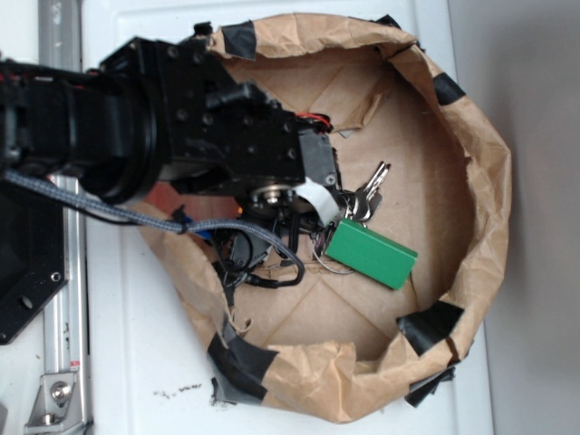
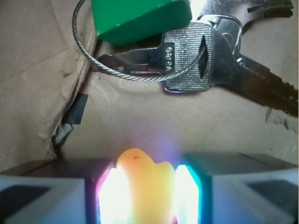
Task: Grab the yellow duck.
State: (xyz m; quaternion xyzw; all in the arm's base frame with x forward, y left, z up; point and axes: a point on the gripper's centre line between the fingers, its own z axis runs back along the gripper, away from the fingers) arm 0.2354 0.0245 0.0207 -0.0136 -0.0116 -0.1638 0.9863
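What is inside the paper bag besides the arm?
In the paper bag lie a green key tag and keys on a wire ring. The yellow duck sits between the end effector fingers, hidden by the arm from outside.

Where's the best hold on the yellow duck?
Across the yellow duck's rounded body, from above, as the end effector has it now: one finger on each flank. Its small rounded shape fits between them, clear of the keys and green key tag.

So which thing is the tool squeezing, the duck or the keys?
The yellow duck. It sits pinched between the tool's two pads, while the keys and green key tag lie apart, untouched.
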